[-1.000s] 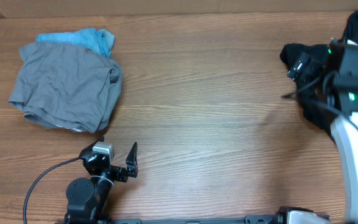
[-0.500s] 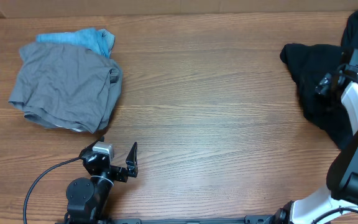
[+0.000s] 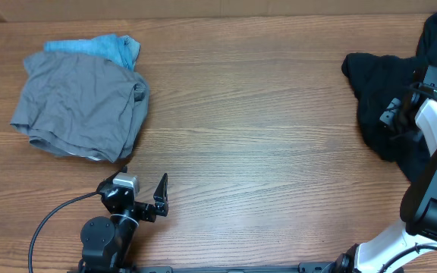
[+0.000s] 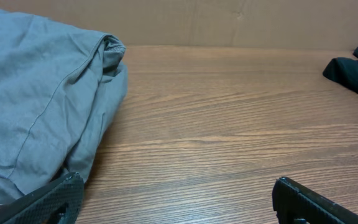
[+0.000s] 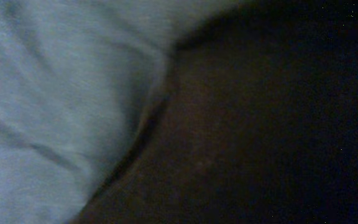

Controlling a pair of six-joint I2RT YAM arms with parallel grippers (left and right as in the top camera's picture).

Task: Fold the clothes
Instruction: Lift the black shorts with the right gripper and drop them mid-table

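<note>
Logged right gripper (image 3: 393, 114) shifted slightly nearer on black garment (image 3: 370, 80) at right edge of table (image 3: 264, 136) versus 0.5 s ago, partly open and closing; left gripper (image 3: 144, 179) unmoved, spread, empty.

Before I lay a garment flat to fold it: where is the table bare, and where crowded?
Bare wood spans the middle of the table, between the grey garment at left and the black clothes at right, and the near strip beside the left gripper. Crowded: the right edge, where the right gripper is over the black cloth.
</note>
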